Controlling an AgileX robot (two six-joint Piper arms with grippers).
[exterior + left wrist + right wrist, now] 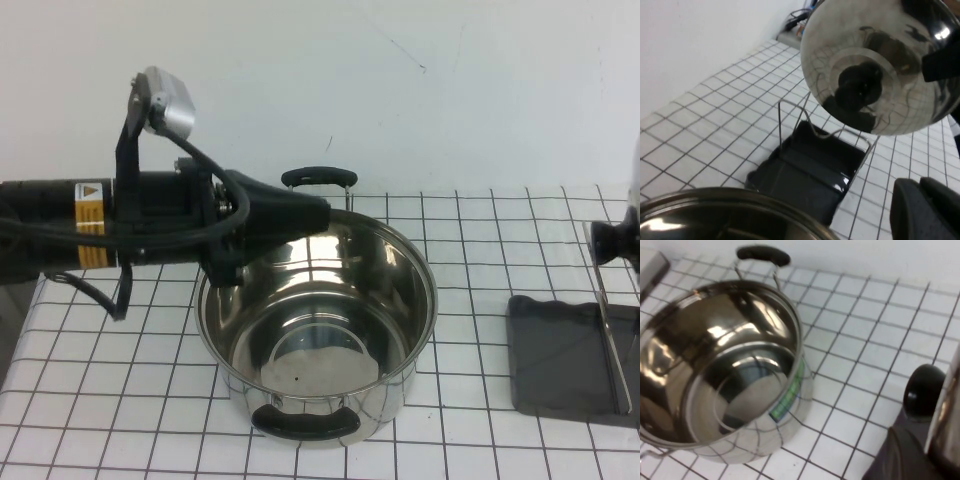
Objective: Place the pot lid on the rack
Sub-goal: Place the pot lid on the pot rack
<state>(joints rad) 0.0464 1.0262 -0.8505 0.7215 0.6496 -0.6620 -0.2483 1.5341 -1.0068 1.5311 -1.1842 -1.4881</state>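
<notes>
The shiny pot lid with its black knob is held on edge just above the dark grey rack, close to the rack's thin metal bar. In the high view only the knob and a thin sliver of the lid show at the right edge, over the rack. My right gripper is shut on the lid's rim, beside the knob. One of its dark fingers shows against the lid. My left gripper is shut and empty, above the pot's far rim; it also shows in the left wrist view.
The deep steel pot with two black handles stands open at the table's middle, left of the rack. The left arm reaches in from the left over it. The table has a white cloth with a grid pattern.
</notes>
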